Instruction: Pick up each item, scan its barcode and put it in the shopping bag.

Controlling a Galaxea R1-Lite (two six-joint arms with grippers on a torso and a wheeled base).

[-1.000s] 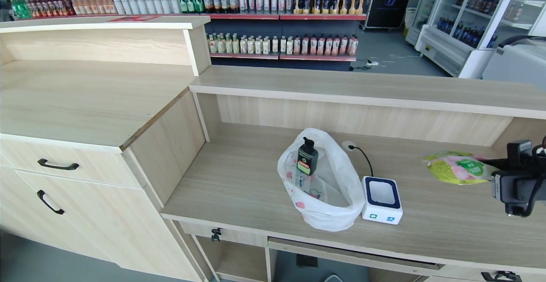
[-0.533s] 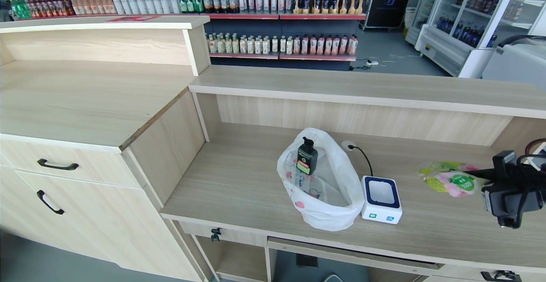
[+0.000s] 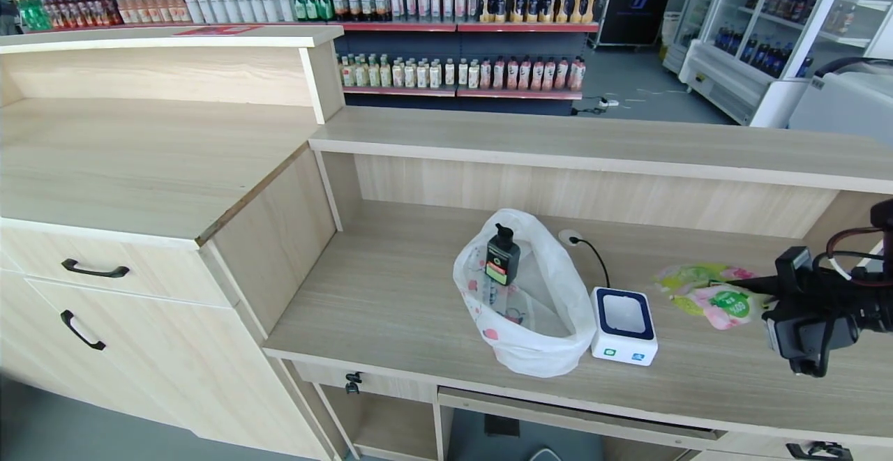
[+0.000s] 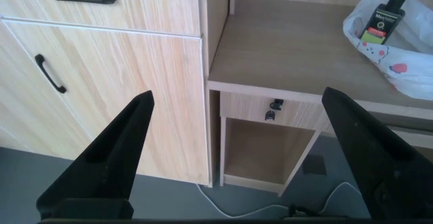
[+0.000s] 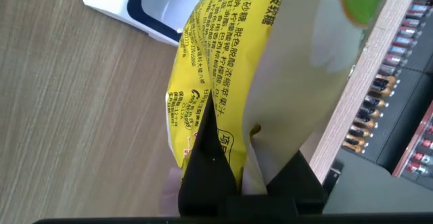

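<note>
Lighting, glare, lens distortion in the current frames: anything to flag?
Head view: the wide lens splays verticals, so the fridge leans outward, and daylight washes out its glass. Left wrist view: the open left pincer is an unlit black silhouette against the bright cabinet front. Right wrist view: the right pincer is likewise dark, gripping an evenly lit snack pouch.

Right gripper tilted halfway down at the right, jaws clamped on a pouch, left gripper low, jaws spread wide
</note>
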